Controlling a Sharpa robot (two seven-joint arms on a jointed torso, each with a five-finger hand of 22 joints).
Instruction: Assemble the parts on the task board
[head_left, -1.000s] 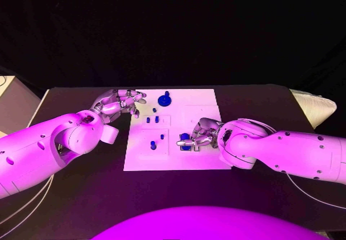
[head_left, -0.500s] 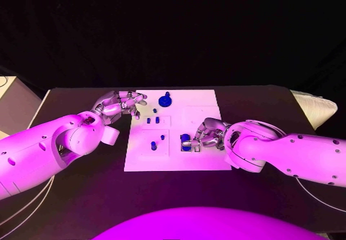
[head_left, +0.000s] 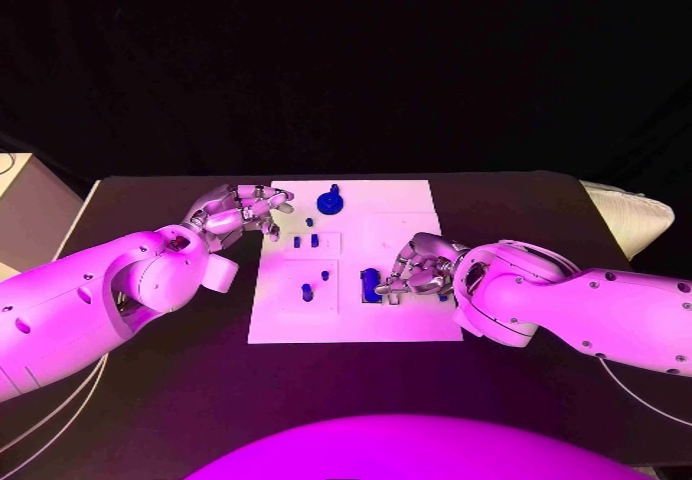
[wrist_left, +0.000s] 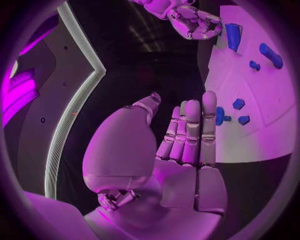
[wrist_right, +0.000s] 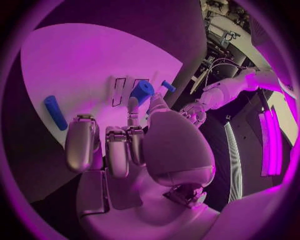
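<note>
The white task board (head_left: 411, 215) lies mid-table with several small blue parts on it. My right hand (head_left: 411, 275) is over the board's right half and close beside an upright blue cylinder (head_left: 371, 283) (wrist_right: 142, 92), its base at the board. A blue peg (wrist_right: 55, 112) lies flat beside that hand. My left hand (head_left: 235, 210) (wrist_left: 187, 135) hovers at the board's far left edge with fingers straight and nothing in it. A round blue part (head_left: 330, 202) stands at the board's far side, and short pegs (head_left: 304, 240) sit near the left hand.
More blue pegs (head_left: 306, 291) stand in the board's near-left panel. The black table (head_left: 159, 360) runs wide around the board. In the left wrist view the right hand (wrist_left: 194, 22) shows at the board's edge. A pale object (head_left: 635, 215) sits at the table's right edge.
My right hand has drawn slightly right and toward me, so the blue cylinder now shows more fully to the left of its fingers. The left hand has barely moved.
</note>
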